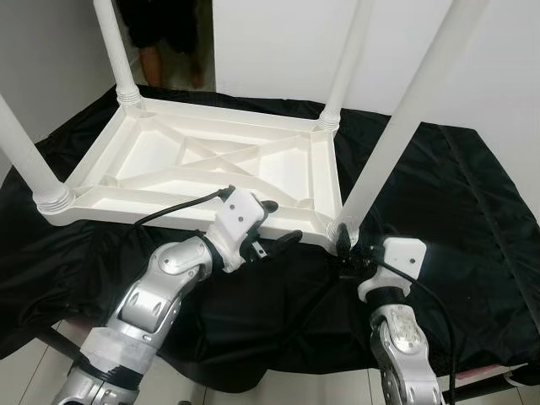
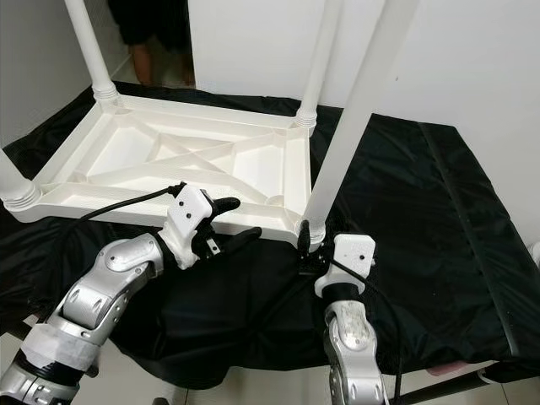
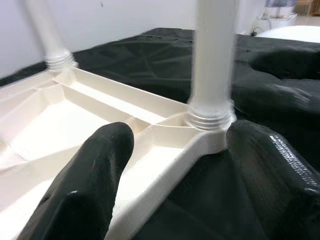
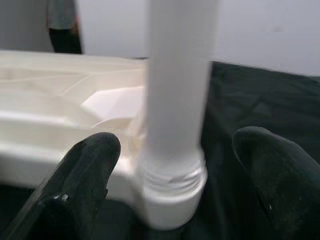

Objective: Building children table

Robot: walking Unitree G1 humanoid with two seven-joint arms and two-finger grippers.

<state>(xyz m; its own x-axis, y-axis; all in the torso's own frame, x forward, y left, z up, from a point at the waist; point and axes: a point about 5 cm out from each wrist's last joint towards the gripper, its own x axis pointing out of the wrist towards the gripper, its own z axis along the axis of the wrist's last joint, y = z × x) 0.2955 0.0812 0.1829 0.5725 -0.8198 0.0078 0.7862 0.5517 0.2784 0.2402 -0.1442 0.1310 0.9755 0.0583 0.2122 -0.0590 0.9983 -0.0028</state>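
Right now a white plastic table top (image 1: 211,164) lies upside down on a counter covered in black cloth (image 1: 439,219), with four white legs standing up from its corners. The right pincer (image 4: 172,165) sits at the near right corner, its two black fingers (image 4: 87,170) spread on either side of the near right leg (image 1: 405,118), just above the threaded base where the leg meets its socket; the fingers are released, not pressing the leg. The left pincer (image 1: 274,228) is beside it along the near edge of the table top, also released, with one finger (image 3: 95,170) over the ribbed underside and the other over the black cloth, the rim running between them. Beyond the left pincer stand the far left leg (image 1: 114,51) and the far right leg (image 1: 346,59); the near left leg (image 1: 29,160) rises well off to its side. Behind the far edge, a person's bare legs (image 1: 156,59) show in a doorway.
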